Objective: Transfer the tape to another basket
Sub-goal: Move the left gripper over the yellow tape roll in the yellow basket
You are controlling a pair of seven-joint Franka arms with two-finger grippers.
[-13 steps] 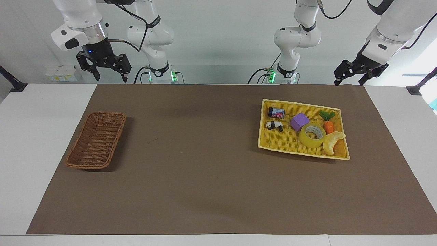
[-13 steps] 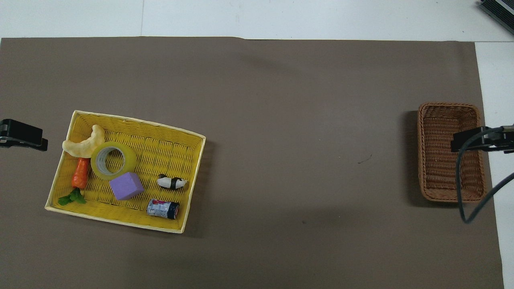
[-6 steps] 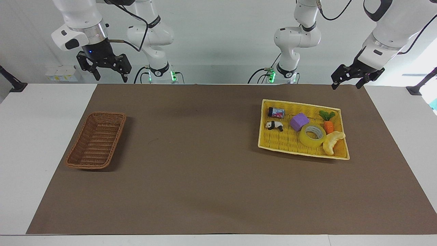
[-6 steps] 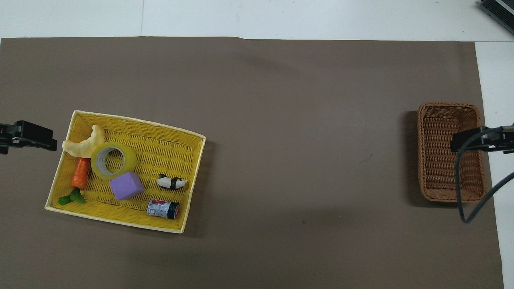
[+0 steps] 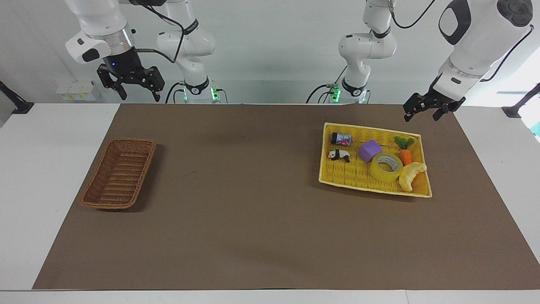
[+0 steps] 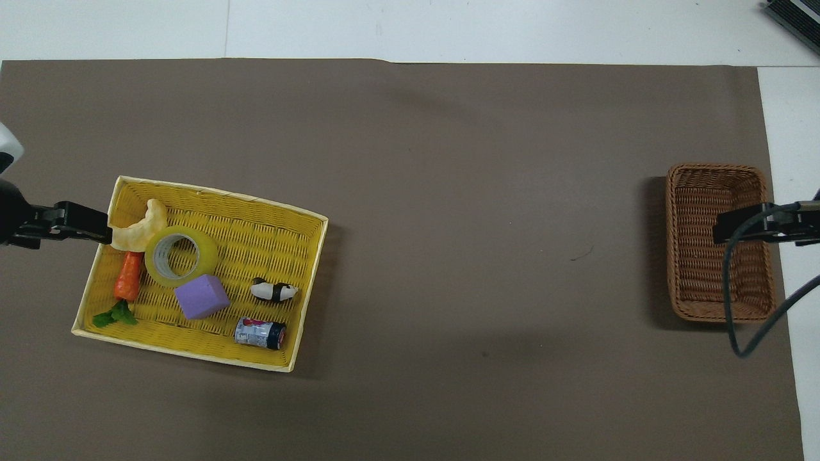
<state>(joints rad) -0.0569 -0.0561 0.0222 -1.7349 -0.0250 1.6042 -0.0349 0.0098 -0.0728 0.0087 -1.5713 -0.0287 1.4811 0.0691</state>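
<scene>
Movement in the last second belongs to your left arm: its end effector [image 5: 422, 112], in the upper right of the facing view, has dropped and swung inward, and it now hangs over the mat just off the yellow tray's [image 5: 337, 182] corner, fingers spread and holding nothing. In the overhead view the same end effector [image 6: 77, 222] reaches in from the left edge of the frame and covers the tray's rim beside the croissant toy [image 6: 134, 232], though it is raised well above it. The tape [image 5: 385, 167] has not shifted; it lies flat in the tray, touching the croissant toy and just beside the purple block [image 5: 370, 150] and the carrot [image 5: 406, 154]. I judge this as the start of the reach, with pickup not yet begun. Your right end effector [image 5: 136, 85], upper left of the facing view, waits high with fingers apart, over the counter's edge near the basket [image 5: 119, 174], which sits empty at middle left.
</scene>
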